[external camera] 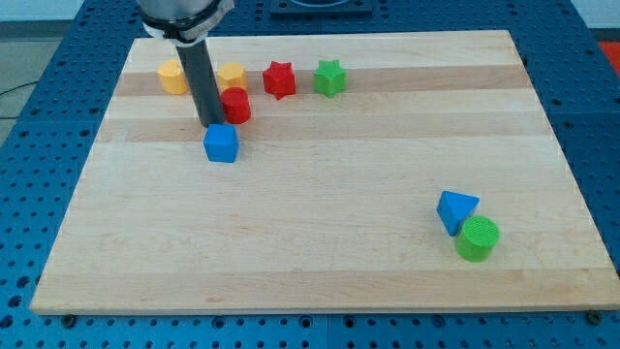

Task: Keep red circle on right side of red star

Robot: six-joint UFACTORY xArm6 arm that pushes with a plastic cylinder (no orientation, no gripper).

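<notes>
1. The worktop (pixel 320 242) is a pale wooden board made of glued strips, lying on a blue perforated base plate (pixel 39 194) that shows around every edge.
2. Most blocks sit near the worktop's top-left corner; two lie near the bottom-right corner, well apart from the rest.
3. The red star (pixel 279 79) lies close to the top edge. The red circle (pixel 235 105) lies to the view's left of it and slightly lower, so it is on the star's left side, not its right.
4. The dark rod comes down from the arm at the top edge, and my tip (pixel 212 125) stands just beside the red circle on its left; I cannot tell whether they touch. There is no gripper here, only this plain rod, and it holds nothing.
5. A blue cube (pixel 222 143) sits just below my tip, toward the bottom edge.
6. A yellow block (pixel 172 77) lies left of the rod, and another yellow block (pixel 232 75) lies just above the red circle, partly behind the rod.
7. A green star (pixel 329 78) lies just right of the red star, occupying the space on that side.
8. Near the bottom-right corner, a blue triangle (pixel 455 210) touches a green circle (pixel 478 238).
</notes>
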